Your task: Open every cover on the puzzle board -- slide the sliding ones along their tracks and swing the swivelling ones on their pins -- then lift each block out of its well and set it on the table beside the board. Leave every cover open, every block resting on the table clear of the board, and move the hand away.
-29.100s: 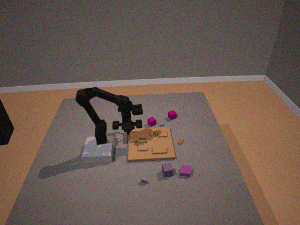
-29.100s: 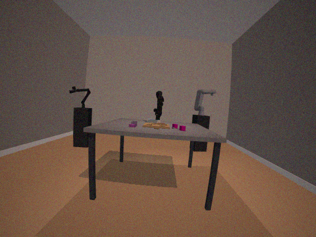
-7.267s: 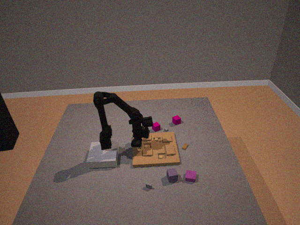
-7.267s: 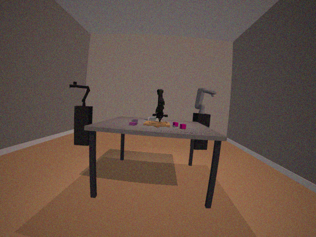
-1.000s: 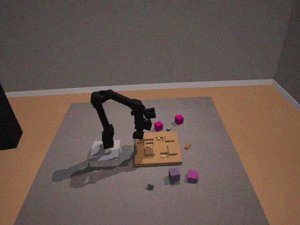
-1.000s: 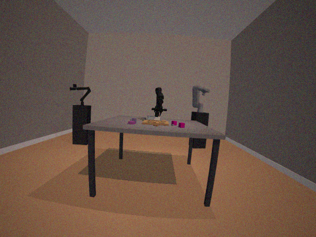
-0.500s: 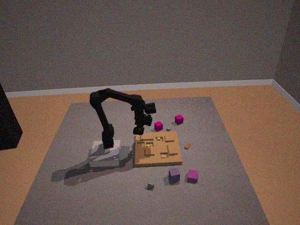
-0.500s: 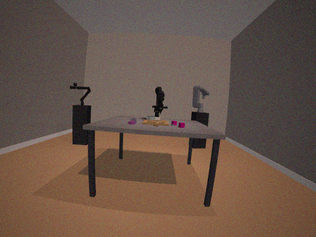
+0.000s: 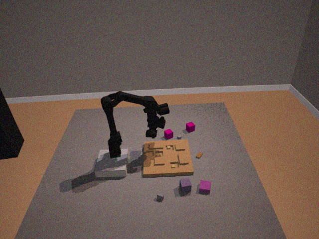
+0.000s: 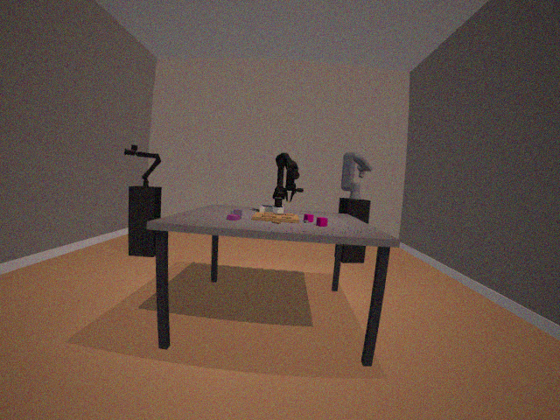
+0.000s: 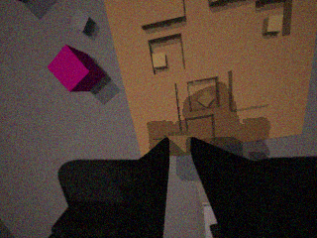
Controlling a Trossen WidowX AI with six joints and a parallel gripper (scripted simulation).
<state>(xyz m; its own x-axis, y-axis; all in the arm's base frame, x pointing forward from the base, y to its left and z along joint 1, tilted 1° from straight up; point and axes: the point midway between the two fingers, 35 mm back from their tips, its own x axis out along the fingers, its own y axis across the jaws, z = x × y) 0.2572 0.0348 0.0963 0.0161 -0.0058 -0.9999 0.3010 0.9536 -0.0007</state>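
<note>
The tan puzzle board (image 9: 154, 171) (image 10: 276, 218) (image 11: 126, 50) lies on the table. It has raised cover plates, among them a right-hand plate (image 9: 183, 158) and a front-left plate (image 9: 159, 161). Pale blocks show in open wells: a back block (image 9: 169, 147) (image 11: 158, 60), a front block (image 9: 173, 166) (image 11: 273, 24) and a tilted block (image 11: 205, 100) in shadow. My gripper (image 9: 151, 136) (image 10: 288, 199) (image 11: 178, 142) is empty and slightly open, held above the board's side nearest the arm base. The fingers partly hide the board's edge.
Magenta cubes (image 9: 168, 134) (image 9: 190, 127) and a small grey piece (image 9: 179, 136) lie behind the board. An orange piece (image 9: 199, 155) lies right of it. A purple block (image 9: 185, 185), a pink block (image 9: 205, 187) and a grey piece (image 9: 160, 197) lie in front.
</note>
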